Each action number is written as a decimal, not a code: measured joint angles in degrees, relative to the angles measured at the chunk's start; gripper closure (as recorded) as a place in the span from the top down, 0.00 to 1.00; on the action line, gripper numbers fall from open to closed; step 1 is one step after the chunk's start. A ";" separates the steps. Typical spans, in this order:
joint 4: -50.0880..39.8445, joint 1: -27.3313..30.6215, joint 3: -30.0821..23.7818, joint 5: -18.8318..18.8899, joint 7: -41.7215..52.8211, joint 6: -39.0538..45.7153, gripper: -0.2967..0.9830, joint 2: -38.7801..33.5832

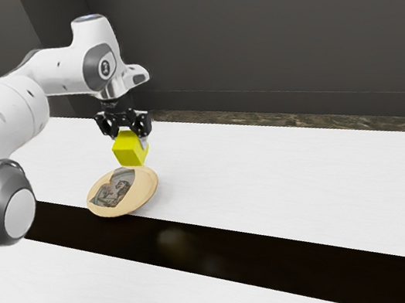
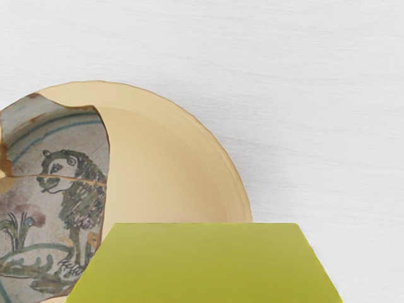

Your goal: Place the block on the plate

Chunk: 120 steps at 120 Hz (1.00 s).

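My black gripper points down with its fingers shut on the yellow block, which hangs just above the far-side rim of the plate. The plate is tan with a grey painted patch and looks tilted in the exterior view. In the wrist view the block is large and close at the lower edge, covering part of the plate. The painted patch with an animal figure lies beside the block. The block's underside is hidden there.
The white table stretches to the exterior view's right, crossed by a long dark strip in front of the plate. A brown speckled band runs along the table's far edge, before a dark wall.
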 joint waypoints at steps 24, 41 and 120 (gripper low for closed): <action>2.76 6.23 -3.76 0.13 0.40 0.11 0.54 3.63; 2.96 9.04 -4.66 0.27 0.80 0.35 0.54 5.06; 3.63 11.63 -7.45 0.24 2.14 2.14 0.63 10.35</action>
